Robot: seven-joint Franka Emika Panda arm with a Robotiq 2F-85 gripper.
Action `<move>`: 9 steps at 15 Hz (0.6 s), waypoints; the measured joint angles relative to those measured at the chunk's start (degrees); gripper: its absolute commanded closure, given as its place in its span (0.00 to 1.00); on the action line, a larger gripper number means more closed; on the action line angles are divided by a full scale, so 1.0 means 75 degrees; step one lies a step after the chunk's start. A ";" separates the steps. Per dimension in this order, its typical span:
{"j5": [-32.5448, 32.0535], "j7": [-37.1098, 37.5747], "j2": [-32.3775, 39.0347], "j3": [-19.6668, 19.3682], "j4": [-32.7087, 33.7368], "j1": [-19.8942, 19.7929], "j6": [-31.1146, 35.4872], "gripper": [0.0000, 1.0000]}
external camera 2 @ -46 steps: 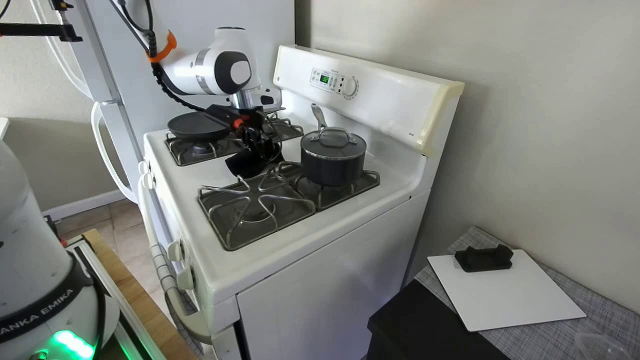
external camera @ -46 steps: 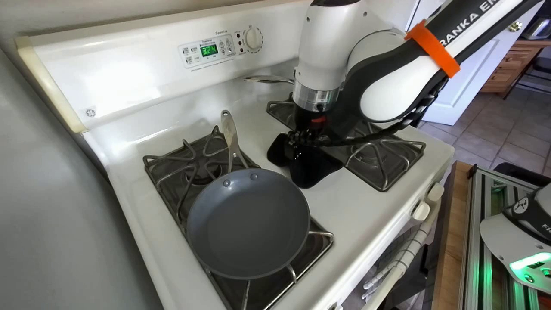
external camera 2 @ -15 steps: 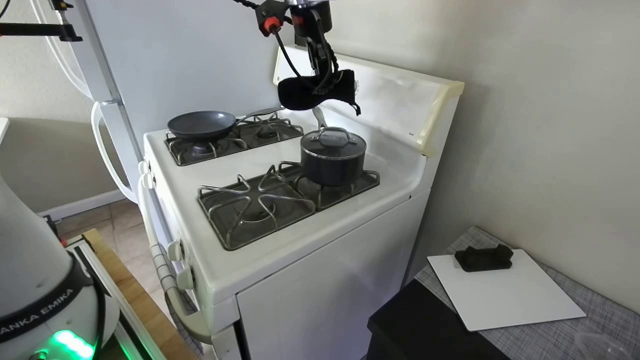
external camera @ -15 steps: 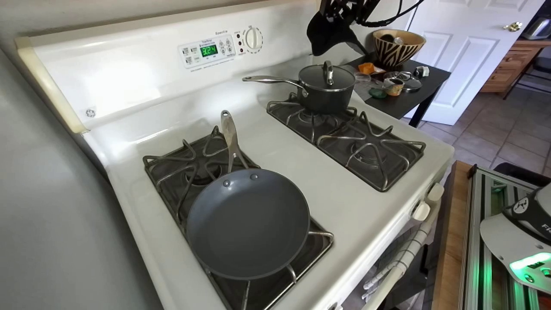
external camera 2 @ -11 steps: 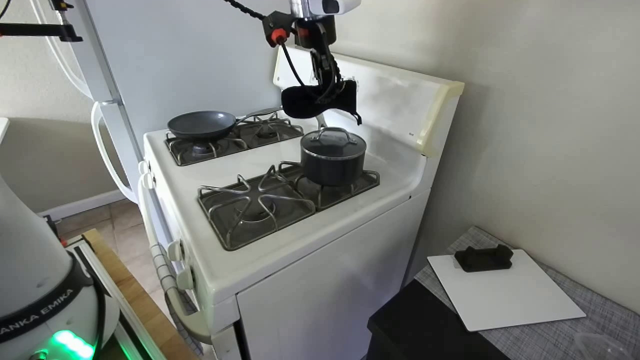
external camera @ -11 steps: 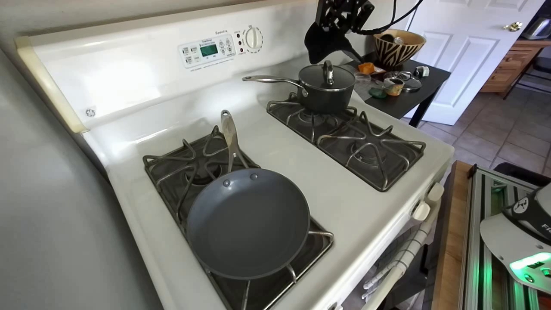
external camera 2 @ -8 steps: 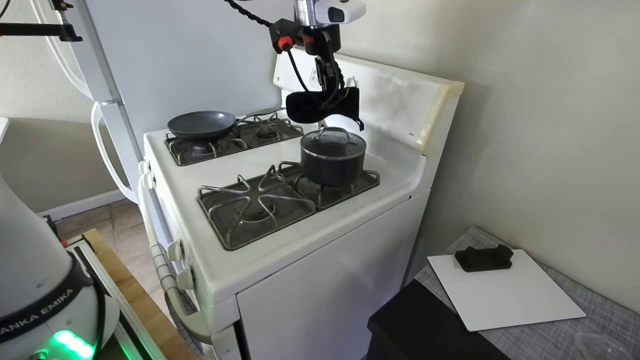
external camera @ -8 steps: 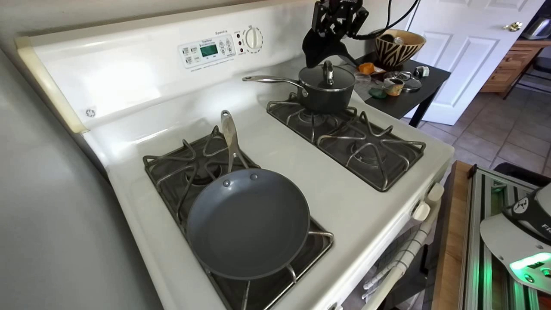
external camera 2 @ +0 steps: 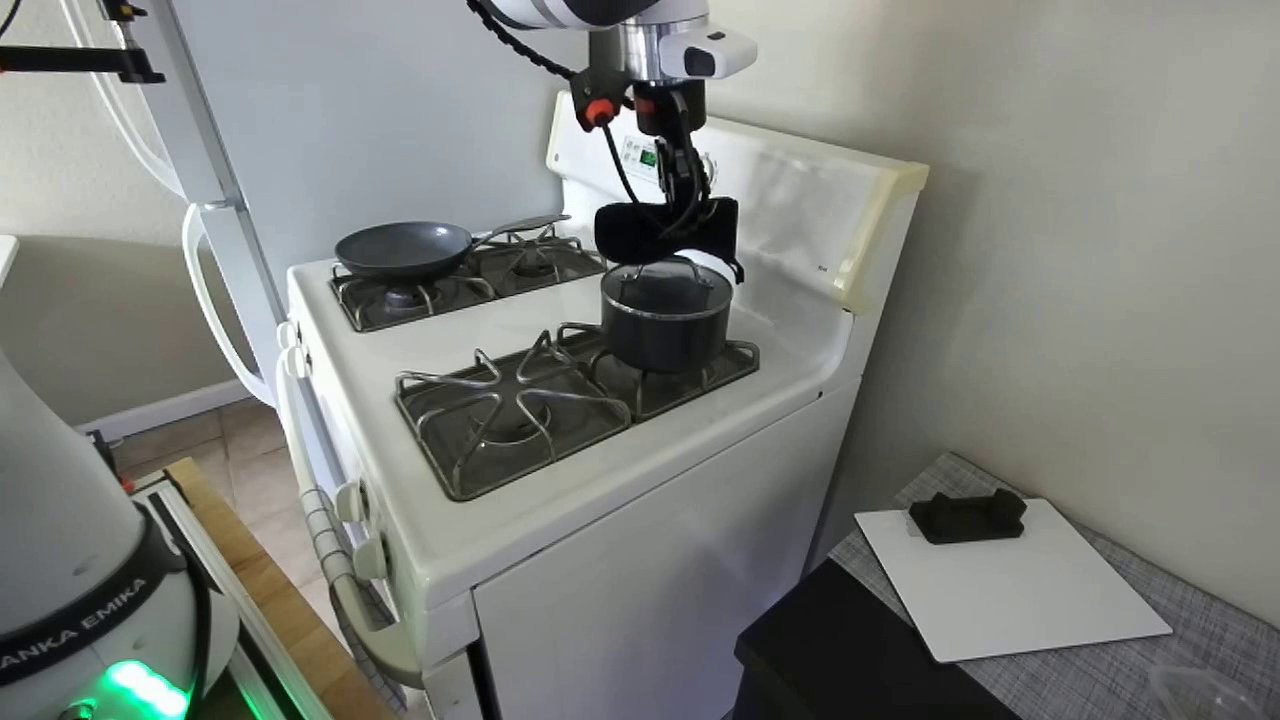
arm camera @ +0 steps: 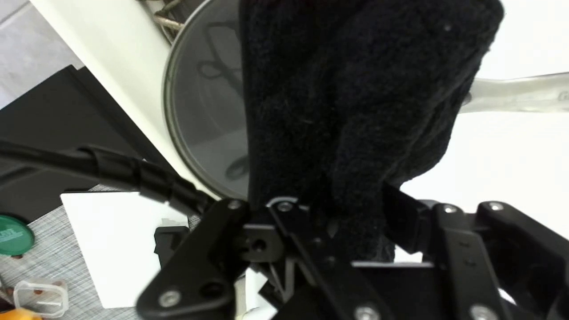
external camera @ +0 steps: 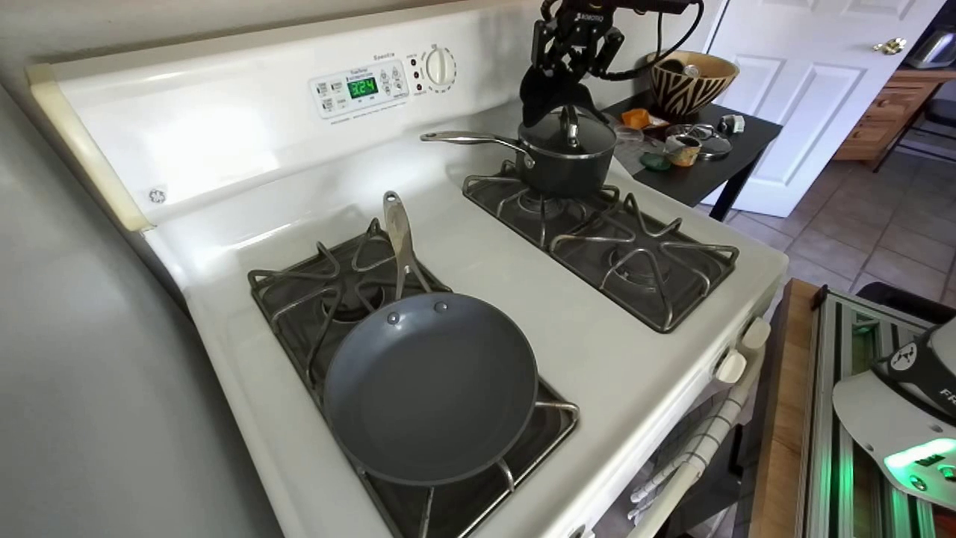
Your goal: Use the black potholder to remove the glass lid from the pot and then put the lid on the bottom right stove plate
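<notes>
The black potholder is in my gripper, which is shut on it and holds it over the pot. It also shows in an exterior view and fills the middle of the wrist view. The pot stands on the back right burner. Its glass lid is on it, with an upright metal loop handle. The potholder hangs at the handle's height, just behind or above it; I cannot tell whether they touch. The bottom right stove plate has a bare grate.
A grey frying pan sits on the front left burner. The stove's back panel rises behind the pot. A dark side table beside the stove holds a striped bowl and small items. A white board lies there too.
The gripper and potholder went from low at the stove's middle to high above the pot. Over the last second they have come down toward the lid. Pot and lid have not moved.
</notes>
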 measured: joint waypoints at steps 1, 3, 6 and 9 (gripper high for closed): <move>0.0000 0.0004 0.0069 -0.0013 0.0037 0.0004 0.0000 0.96; 0.0000 0.0012 0.0182 -0.0025 0.0090 0.0011 0.0000 0.96; -0.0029 0.0059 0.0290 -0.0046 0.0120 0.0042 -0.0007 0.96; -0.0085 0.0145 0.0308 -0.0065 0.0125 0.0072 -0.0057 0.95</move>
